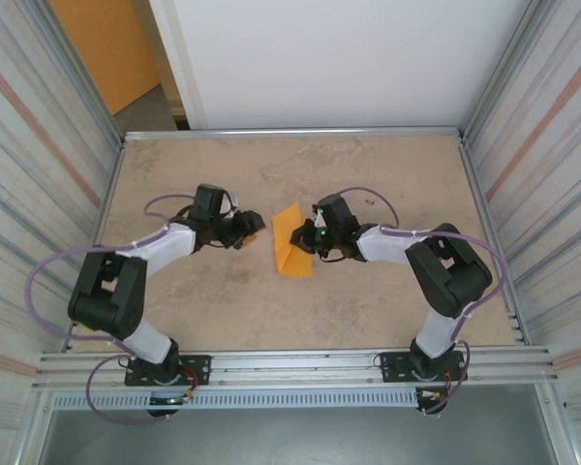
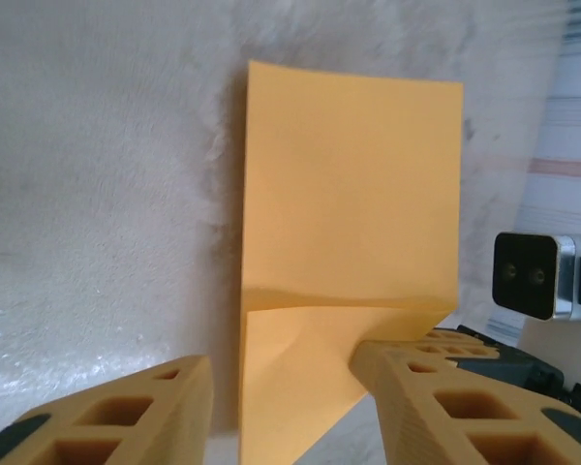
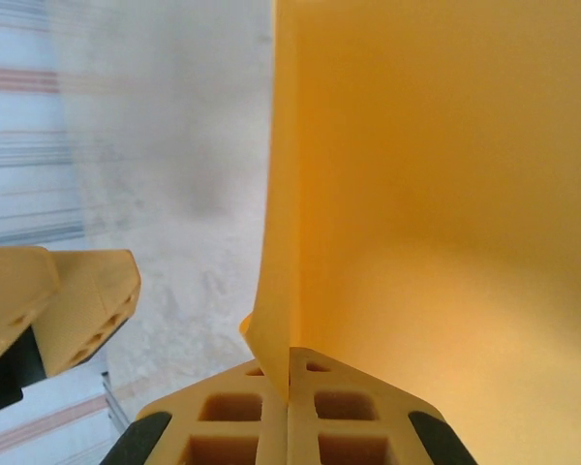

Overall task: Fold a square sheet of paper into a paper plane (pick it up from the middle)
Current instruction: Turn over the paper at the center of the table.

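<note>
There is one square sheet of paper (image 1: 292,242), bright orange, near the middle of the one table (image 1: 368,174). It sits between the two arms. The sheet is already creased. In the left wrist view a fold line runs across the square sheet of paper (image 2: 353,194), with a tall flat panel beyond the line and a smaller flap on the near side.

The right arm (image 1: 407,247) reaches in from the right. The right jaws are pressed together on the right edge of the sheet. In the right wrist view the thin edge of the square sheet of paper (image 3: 436,194) is pinched in the seam between the two fingers (image 3: 358,407), and the orange surface rises steeply beyond them.

The left arm (image 1: 155,247) reaches in from the left, and its tips sit just left of the sheet. The left jaws stand apart. Both of their orange fingers (image 2: 165,397) are spread, with the sheet's near flap showing in the gap between them. I cannot tell whether either finger touches the paper.
</note>
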You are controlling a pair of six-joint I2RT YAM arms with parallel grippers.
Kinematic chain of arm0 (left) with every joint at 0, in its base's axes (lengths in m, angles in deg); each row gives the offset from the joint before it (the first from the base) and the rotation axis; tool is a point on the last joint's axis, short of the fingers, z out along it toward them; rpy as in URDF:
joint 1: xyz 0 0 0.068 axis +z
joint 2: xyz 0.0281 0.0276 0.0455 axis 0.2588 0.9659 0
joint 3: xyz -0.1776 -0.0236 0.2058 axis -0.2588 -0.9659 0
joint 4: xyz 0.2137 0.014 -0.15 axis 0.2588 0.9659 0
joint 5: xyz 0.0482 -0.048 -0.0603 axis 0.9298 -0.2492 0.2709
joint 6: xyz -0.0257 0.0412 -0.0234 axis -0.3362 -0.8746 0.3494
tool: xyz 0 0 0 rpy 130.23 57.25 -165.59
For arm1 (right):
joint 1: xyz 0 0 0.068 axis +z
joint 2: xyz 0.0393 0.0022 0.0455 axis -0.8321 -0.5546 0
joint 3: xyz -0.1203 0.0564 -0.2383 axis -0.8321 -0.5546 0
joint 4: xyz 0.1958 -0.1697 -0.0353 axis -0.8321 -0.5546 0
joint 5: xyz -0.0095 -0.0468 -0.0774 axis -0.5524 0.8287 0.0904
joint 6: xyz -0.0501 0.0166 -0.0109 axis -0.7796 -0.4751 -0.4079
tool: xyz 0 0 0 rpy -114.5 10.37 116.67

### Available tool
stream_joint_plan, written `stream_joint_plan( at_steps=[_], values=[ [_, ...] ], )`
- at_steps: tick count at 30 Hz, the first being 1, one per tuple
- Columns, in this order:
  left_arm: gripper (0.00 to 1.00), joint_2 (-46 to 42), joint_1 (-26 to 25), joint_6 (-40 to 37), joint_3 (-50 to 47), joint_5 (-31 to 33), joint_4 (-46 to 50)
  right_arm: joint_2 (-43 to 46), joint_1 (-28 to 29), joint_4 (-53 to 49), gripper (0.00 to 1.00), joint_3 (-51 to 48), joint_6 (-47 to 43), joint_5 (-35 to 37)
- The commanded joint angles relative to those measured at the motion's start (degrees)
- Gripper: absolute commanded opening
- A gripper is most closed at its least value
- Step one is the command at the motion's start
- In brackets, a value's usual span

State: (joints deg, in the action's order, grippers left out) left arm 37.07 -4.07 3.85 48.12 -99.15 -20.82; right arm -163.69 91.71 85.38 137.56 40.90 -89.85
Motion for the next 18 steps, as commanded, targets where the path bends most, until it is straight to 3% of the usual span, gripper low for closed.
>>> stream_joint_plan(
  at_steps=[1,5,8,18],
  values=[
    [0.58,-5.18,1.71,-0.73,-1.53,-3.28,-0.57,4.77,-1.27,1.34,0.01,2.90,-5.44,-2.20],
    [0.78,-9.05,2.34,-0.07,-1.36,-8.60,-3.75,7.95,-2.42,2.73,0.01,5.09,-7.01,-6.95],
    [0.86,-11.06,2.29,2.88,-1.88,-11.78,-9.27,9.73,-3.49,4.81,0.01,6.67,-5.91,-10.67],
    [0.92,-10.48,1.81,15.27,-3.57,-20.67,-28.64,9.92,-5.47,16.86,0.03,7.70,5.66,-19.68]
  ],
)
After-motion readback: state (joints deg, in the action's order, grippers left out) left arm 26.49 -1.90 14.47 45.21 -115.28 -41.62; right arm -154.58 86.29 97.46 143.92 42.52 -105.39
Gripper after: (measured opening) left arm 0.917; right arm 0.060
